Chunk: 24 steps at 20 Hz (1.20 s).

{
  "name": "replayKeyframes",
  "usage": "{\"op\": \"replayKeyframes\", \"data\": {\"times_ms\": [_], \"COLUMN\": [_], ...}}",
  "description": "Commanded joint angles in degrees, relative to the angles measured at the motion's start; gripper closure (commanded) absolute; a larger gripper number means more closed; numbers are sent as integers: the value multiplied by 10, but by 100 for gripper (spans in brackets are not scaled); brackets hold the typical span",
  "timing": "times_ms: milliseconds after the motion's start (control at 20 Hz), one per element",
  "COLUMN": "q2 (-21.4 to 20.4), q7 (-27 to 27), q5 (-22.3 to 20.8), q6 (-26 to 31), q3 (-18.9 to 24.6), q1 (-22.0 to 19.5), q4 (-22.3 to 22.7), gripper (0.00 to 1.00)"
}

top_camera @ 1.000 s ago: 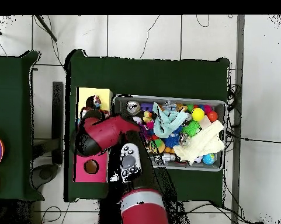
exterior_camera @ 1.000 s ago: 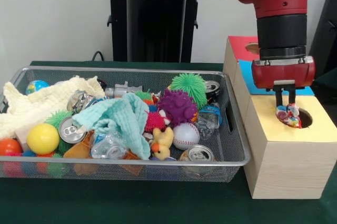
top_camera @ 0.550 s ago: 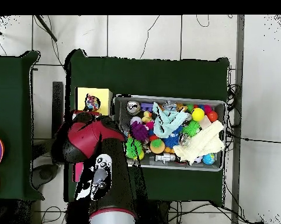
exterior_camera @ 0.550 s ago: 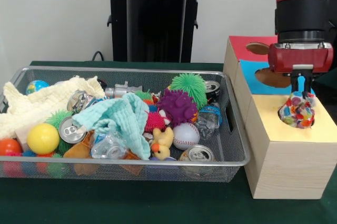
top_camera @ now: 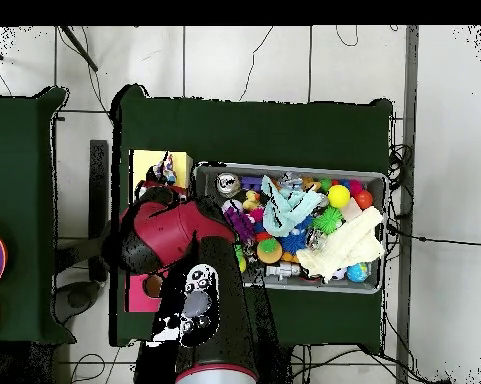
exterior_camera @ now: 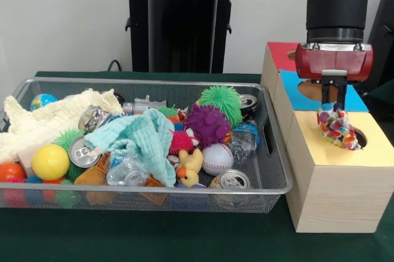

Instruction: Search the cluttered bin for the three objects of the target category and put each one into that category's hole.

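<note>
**Speckled bag hangs over the yellow hole**

The pincer is closed on the top of a multicoloured speckled bag, which hangs from it above the yellow section of the wooden box. The bag's long axis runs roughly top to bottom but leans: its gathered upper end is up at the pincer, and its fuller lower end swings toward the right of the front view, reaching the dark round hole in the yellow top. Whether the bag touches the rim of that hole cannot be told. In the overhead view the bag shows as a small speckled patch on the yellow panel, next to the red arm.

Behind the yellow section the box top is blue, then red, each with its own opening partly hidden by the arm.

Beside the box on the green table sits the wire mesh bin, full of clutter: a pale yellow cloth, a light blue cloth, a yellow ball, a baseball, a purple spiky ball, a green spiky ball, a small yellow duck and several crushed cans.
</note>
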Motion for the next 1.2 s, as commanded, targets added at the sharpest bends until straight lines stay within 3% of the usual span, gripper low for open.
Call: {"op": "replayKeyframes", "data": {"times_ms": [50, 150, 200, 500, 900, 1200], "q2": [5, 5, 6, 16, 20, 23], "q7": [23, 20, 21, 37, 33, 45], "q5": [20, 22, 23, 19, 31, 41], "q6": [70, 76, 77, 63, 61, 51], "q3": [15, 17, 17, -4, 22, 13], "q1": [-13, -15, -15, 1, -16, -1], "q4": [39, 39, 39, 31, 40, 33], "gripper": [100, 100, 0, 0, 0, 0]}}
